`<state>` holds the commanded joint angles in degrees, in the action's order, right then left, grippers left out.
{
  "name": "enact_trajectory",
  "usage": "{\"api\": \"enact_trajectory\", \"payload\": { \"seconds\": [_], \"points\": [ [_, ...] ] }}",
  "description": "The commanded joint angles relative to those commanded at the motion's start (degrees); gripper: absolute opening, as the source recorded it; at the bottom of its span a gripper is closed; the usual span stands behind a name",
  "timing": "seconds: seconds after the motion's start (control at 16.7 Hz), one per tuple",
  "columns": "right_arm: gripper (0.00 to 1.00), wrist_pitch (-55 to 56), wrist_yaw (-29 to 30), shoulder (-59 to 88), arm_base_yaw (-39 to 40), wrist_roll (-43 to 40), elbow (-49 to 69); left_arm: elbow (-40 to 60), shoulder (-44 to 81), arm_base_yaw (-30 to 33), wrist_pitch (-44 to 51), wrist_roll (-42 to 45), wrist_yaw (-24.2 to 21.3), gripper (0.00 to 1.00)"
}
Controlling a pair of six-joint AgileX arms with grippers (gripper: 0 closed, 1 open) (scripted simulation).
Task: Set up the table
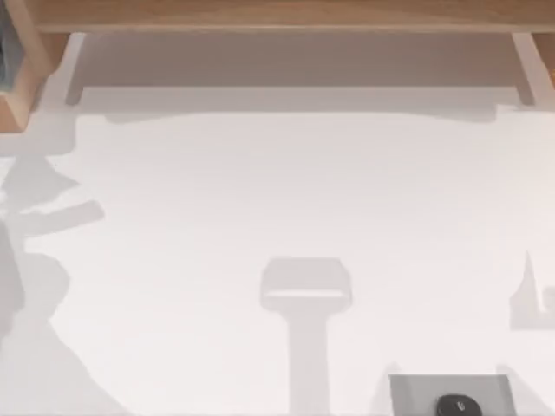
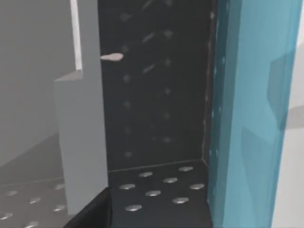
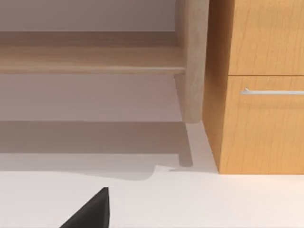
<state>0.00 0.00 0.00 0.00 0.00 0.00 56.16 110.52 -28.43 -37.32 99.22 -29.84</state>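
The fingers of either gripper cannot be judged: whether they are open or closed, and whether they hold anything, cannot be told. A dark wedge (image 3: 90, 211) juts into the right wrist view above the white floor, and a similar dark wedge (image 2: 92, 213) sits low in the left wrist view; each is too partial to name with confidence.

The floor (image 1: 277, 199) is a broad, smooth white surface that spreads across the top view, with a light wooden board (image 1: 277, 13) running along its far edge and grey shadows lying across it at the left side and near the middle. At the near edge, toward the right, is a grey and black part of the robot's own right arm.

The right wrist view looks across the white floor (image 3: 213, 199) toward a wooden shelf (image 3: 90, 59) on a rounded post (image 3: 192, 61), with a wooden drawer cabinet (image 3: 263, 85) bearing a metal handle (image 3: 273, 91) just beside the post.

The left wrist view faces a dark studded panel (image 2: 156, 95), a translucent blue wall (image 2: 247, 114) beside it, and a grey block (image 2: 83, 142).
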Motion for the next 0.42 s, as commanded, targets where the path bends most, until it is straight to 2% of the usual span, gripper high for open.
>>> {"api": "enact_trajectory", "payload": {
  "seconds": [0.42],
  "points": [
    [1.00,0.0,0.0,0.0,0.0,0.0,0.0,-7.1,-4.0,-2.5,-1.5,1.1,-2.4,1.00]
  ]
}}
